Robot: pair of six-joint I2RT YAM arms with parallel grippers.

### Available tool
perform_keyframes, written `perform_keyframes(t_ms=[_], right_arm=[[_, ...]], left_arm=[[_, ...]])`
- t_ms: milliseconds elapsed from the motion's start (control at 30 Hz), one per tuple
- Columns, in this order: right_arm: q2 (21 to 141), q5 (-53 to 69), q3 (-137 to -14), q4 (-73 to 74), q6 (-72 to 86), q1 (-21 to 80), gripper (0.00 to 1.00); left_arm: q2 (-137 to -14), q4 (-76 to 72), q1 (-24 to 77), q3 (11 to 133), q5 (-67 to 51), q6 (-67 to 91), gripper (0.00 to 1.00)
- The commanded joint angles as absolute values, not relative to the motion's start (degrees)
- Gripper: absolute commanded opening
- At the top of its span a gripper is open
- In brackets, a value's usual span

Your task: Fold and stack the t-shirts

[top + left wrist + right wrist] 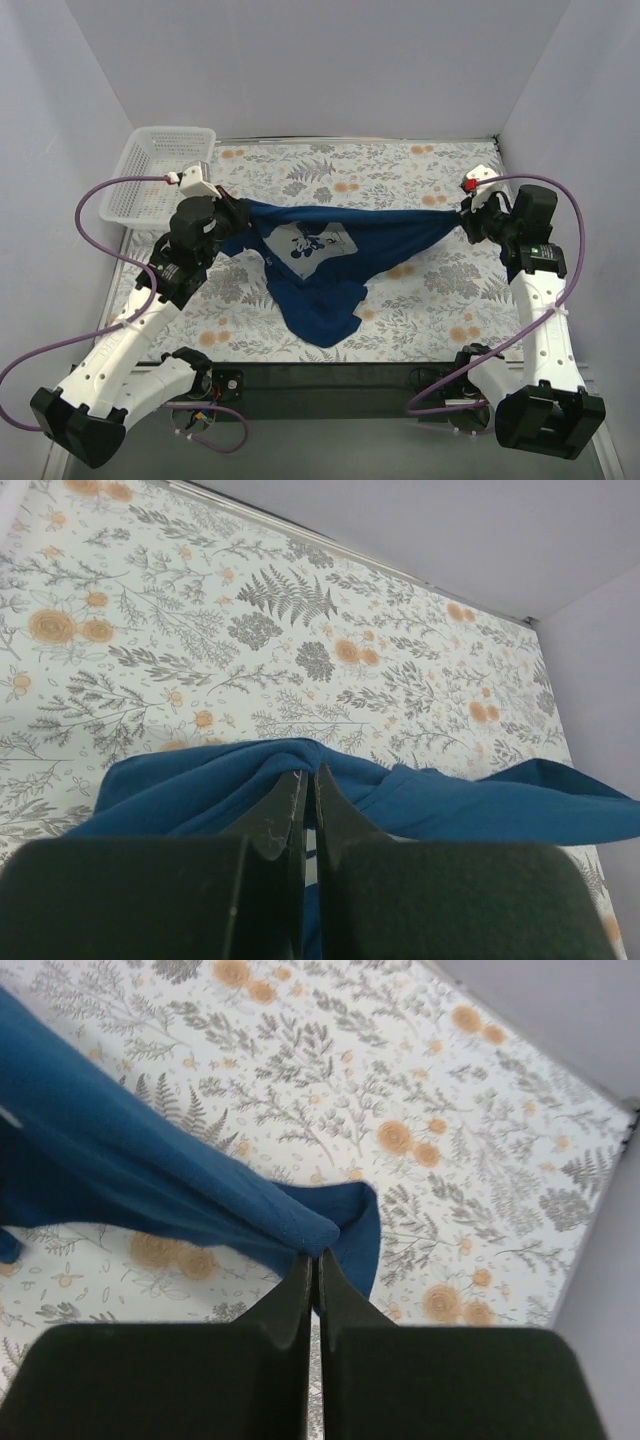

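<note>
1. Navy cotton: the shirt [320,285] hangs stretched between the two arms above the middle of the table [400,165]. Its upper edge is pulled into a taut line from left to right.
2. The left gripper [226,207] is clenched on the shirt's left end. In the left wrist view a fold of blue cloth bunches around the closed fingertips.
3. The right gripper [462,213] is clamped on the right end, where the cloth narrows to a point. The right wrist view shows a hemmed edge pinched at the tips, with a small flap curling past them.
4. Below the taut edge the rest of the shirt sags in a crumpled pouch toward the near side. Whether its lowest folds touch the table cannot be told.
5. The light grey print [315,243] faces up, tilted, left of centre.
6. A white lattice basket [160,180] sits in the table's far left corner, just behind the left gripper and apart from the shirt.
7. Purple cables [82,212] loop out sideways from each wrist, and the left one arches in front of the basket.
8. Pale walls [320,60] close the table in on three sides.
</note>
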State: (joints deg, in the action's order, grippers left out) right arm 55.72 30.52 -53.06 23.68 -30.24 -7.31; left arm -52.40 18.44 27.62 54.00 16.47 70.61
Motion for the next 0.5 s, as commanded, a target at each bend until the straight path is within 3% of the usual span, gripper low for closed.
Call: perform_keyframes(t_ms=[0, 200, 467], right_arm=[[52.74, 30.67, -58.52, 22.59, -30.94, -8.79, 0.01], [50.72, 31.81, -63.54, 22.41, -28.83, -9.49, 0.01], [46.41, 29.1, -57.14, 23.38, -31.46, -9.49, 0.01]], left_arm=[[-50.71, 19.95, 27.25, 58.97, 20.21, 67.5, 0.0], [-52.64, 21.35, 27.25, 62.84, 16.46, 64.43, 0.0], [-56.86, 20.3, 27.25, 58.02, 7.22, 64.69, 0.0]])
